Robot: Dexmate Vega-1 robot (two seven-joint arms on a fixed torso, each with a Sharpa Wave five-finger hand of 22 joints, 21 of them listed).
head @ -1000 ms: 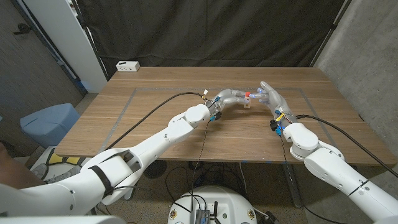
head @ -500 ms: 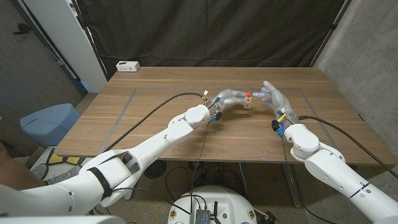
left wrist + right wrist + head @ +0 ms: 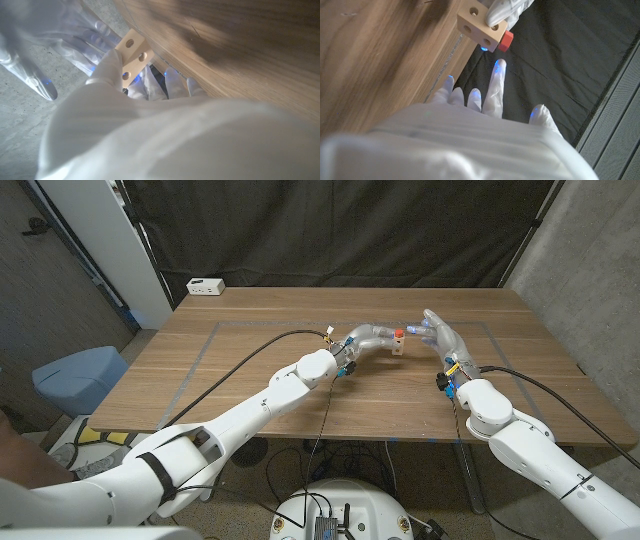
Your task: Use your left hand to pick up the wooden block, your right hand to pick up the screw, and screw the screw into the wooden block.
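Your left hand point(image 3: 372, 336) grips the one wooden block point(image 3: 398, 346), holding it above the bench point(image 3: 250, 370) near the middle of its far half. In the left wrist view the fingers point(image 3: 107, 67) wrap one end of the block point(image 3: 132, 54), and three round holes show along its face. In the right wrist view the block point(image 3: 479, 25) hangs from the left hand point(image 3: 506, 11) with four holes visible on its faces.

One red screw point(image 3: 398, 333) sits in the block; the right wrist view shows its red head point(image 3: 506, 40) sticking out of one side, and how deep it is seated cannot be told.

Your right hand point(image 3: 441, 335) holds nothing. Its fingers point(image 3: 494, 82) are spread and extended toward the block, just beside it but apart from it, with the screw head between the block and the fingertips.

Both arms reach in from the near corners, each bent at the elbow, and the two hands face each other over the bench.

One white power strip point(image 3: 205, 286) lies at the far left corner of the bench.
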